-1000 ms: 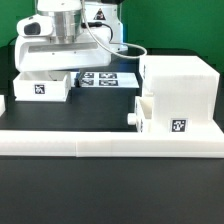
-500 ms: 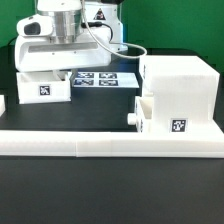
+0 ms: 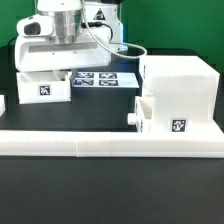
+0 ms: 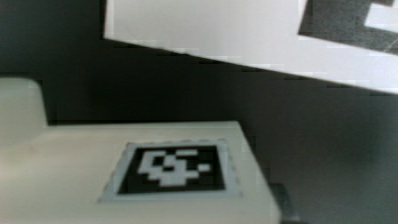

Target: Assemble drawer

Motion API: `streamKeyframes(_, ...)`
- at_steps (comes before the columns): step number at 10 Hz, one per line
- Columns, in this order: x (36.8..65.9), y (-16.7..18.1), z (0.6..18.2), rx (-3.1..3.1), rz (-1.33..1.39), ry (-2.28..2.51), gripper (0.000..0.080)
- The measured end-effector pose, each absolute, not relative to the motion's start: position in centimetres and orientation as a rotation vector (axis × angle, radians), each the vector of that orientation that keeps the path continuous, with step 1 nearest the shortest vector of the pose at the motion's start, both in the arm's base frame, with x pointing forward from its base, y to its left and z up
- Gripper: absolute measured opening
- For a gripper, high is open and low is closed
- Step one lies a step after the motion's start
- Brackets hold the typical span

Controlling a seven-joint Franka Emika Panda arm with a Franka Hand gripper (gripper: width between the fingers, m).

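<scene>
The tall white casing (image 3: 178, 92) stands at the exterior view's right. A small tray (image 3: 150, 117) with a round knob (image 3: 131, 118) sits partly inside its lower opening. A second small tagged tray (image 3: 41, 88) lies at the left. My gripper (image 3: 45, 72) hangs right over this tray, and its fingers are at the tray's right wall, one inside and one outside. The wrist view shows the tray's tagged face (image 4: 173, 168) very close, with no fingers in the picture. The jaws are nearly shut, most likely on the tray's wall.
The long low white L-shaped wall (image 3: 100, 142) runs across the front. The marker board (image 3: 105, 78) lies behind, between the left tray and the casing, and also shows in the wrist view (image 4: 249, 35). A small white part (image 3: 2, 104) sits at the far left edge.
</scene>
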State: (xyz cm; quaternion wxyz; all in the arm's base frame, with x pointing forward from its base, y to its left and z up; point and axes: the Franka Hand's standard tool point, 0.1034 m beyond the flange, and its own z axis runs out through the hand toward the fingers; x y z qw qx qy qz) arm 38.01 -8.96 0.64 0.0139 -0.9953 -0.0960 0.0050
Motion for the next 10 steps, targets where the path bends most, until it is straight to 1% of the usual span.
streamKeyframes(2,40.0,-6.2,2.8,-3.078,0.014,-0.458,0.0042)
streamKeyframes(3,40.9,-5.6,3.6,-3.057,0.036,-0.529,0.0042)
streamKeyframes(5,43.7,-5.1,5.4,-3.024,0.047,-0.626,0.0042)
streamKeyframes(7,43.2,-5.1,5.0,-3.018,0.047,-0.656,0.0042)
streamKeyframes(9,43.3,-5.1,4.9,-2.954,0.036,-0.902,0.0042)
streamKeyframes(10,43.5,-5.1,4.5,-2.891,0.034,-1.096,0.0042)
